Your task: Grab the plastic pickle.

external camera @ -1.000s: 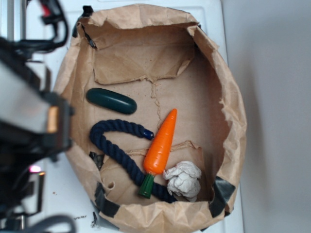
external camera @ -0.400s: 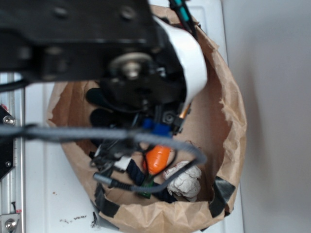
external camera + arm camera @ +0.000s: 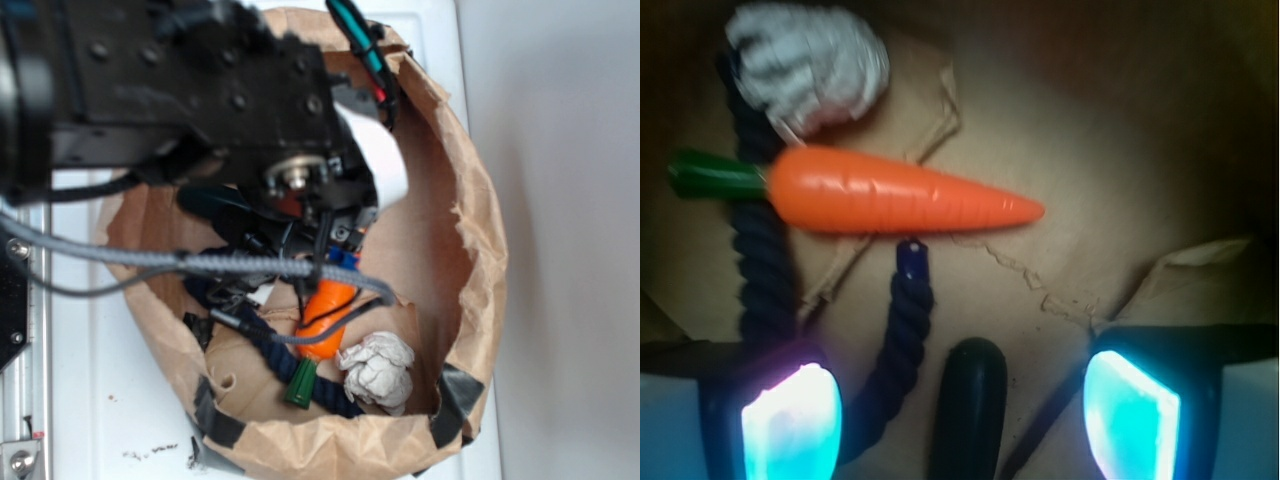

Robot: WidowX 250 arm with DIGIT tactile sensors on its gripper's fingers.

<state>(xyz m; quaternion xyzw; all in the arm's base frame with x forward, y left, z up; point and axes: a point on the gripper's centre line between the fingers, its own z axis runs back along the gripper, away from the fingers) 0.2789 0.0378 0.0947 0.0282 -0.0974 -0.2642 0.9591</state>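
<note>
The bag (image 3: 470,250) is brown paper, matt, creased and torn along its rim, patched with dark tape (image 3: 215,415). The pickle (image 3: 968,410) looks like smooth dark plastic with a faint sheen. The carrot (image 3: 900,200) is glossy orange plastic with shallow ridges. The rope (image 3: 765,280) is twisted navy fibre, rough and dull. The white wad (image 3: 810,60) looks like crumpled paper or cloth. The arm (image 3: 180,90) is matt black.
</note>
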